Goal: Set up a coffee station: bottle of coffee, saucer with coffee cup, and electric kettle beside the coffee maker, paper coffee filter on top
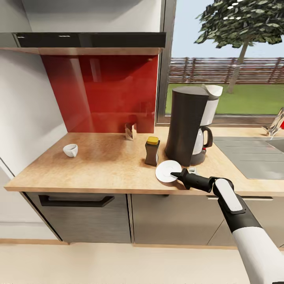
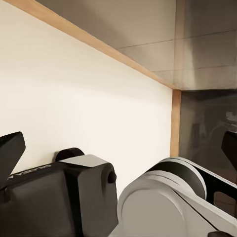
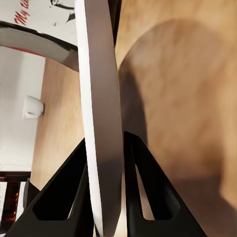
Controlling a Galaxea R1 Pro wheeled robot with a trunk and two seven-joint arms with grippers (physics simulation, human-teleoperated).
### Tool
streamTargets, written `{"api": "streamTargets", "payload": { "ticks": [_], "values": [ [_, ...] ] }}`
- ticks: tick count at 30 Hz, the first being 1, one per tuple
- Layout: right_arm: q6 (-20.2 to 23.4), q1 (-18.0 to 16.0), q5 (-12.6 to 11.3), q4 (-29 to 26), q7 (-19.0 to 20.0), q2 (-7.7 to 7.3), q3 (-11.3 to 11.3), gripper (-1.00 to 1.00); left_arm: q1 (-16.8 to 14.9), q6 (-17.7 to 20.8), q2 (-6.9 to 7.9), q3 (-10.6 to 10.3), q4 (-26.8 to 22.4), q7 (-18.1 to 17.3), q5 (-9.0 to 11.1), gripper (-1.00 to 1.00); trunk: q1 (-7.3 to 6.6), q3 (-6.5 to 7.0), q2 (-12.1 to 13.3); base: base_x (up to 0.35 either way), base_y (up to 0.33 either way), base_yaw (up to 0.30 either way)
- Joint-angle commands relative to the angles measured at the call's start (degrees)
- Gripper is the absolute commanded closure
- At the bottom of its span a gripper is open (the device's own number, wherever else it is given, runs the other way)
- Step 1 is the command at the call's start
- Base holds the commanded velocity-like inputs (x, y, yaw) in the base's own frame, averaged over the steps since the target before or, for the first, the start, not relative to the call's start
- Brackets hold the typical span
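The right gripper (image 1: 175,174) pinches the rim of the one saucer (image 1: 167,171), low in the middle of the frame. The saucer is held above the countertop (image 1: 106,161), near its front edge, beside one coffee maker (image 1: 191,124) and one bottle (image 1: 152,151). One cup (image 1: 70,150) sits far left, with bare wood between. The left gripper (image 2: 118,158) grips nothing.

The counter (image 1: 98,165) looks like light wood, smooth and matt. The red wall panel (image 1: 102,90) is shiny like glass. The saucer (image 1: 167,171) looks smooth and white. The coffee maker (image 1: 187,124) is dark, dull plastic.
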Motion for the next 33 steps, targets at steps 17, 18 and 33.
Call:
{"api": "streamTargets", "payload": {
  "ticks": [17,18,33],
  "values": [
    [0.1,0.0,0.3,0.0,0.0,-0.04,0.1,1.00,0.0,0.6,0.02,-0.5,0.0,-0.2,0.5,-1.00,0.00,-0.36,0.0,0.000,0.000,0.000],
    [0.1,0.0,0.3,0.0,0.0,-0.04,0.1,1.00,0.0,0.6,0.02,-0.5,0.0,-0.2,0.5,-1.00,0.00,-0.36,0.0,0.000,0.000,0.000],
    [0.1,0.0,0.3,0.0,0.0,0.04,0.1,1.00,0.0,0.6,0.02,-0.5,0.0,-0.2,0.5,-1.00,0.00,-0.36,0.0,0.000,0.000,0.000]
  ]
}}
